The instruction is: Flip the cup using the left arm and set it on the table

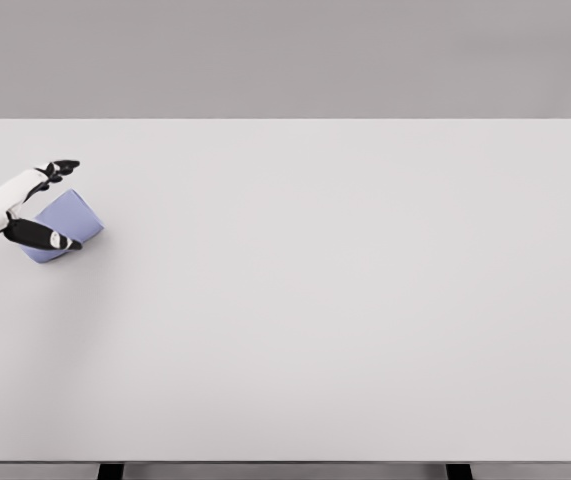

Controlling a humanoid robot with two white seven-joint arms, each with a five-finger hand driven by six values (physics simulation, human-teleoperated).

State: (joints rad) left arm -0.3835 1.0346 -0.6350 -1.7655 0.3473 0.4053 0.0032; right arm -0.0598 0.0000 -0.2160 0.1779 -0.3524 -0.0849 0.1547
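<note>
A light blue cup (68, 222) lies tilted on its side at the far left of the white table (325, 300). My left hand (55, 205) comes in from the left edge and brackets the cup. Its black fingers (63, 167) reach over the cup's far side, and the thumb (43, 236) crosses the cup's near side. The fingers are still open around the cup, with a gap between them and it. The cup's open end is hidden behind the hand.
The table's far edge (285, 121) runs across the upper part of the view, with a plain grey wall behind. Two dark table legs (111, 471) show under the front edge.
</note>
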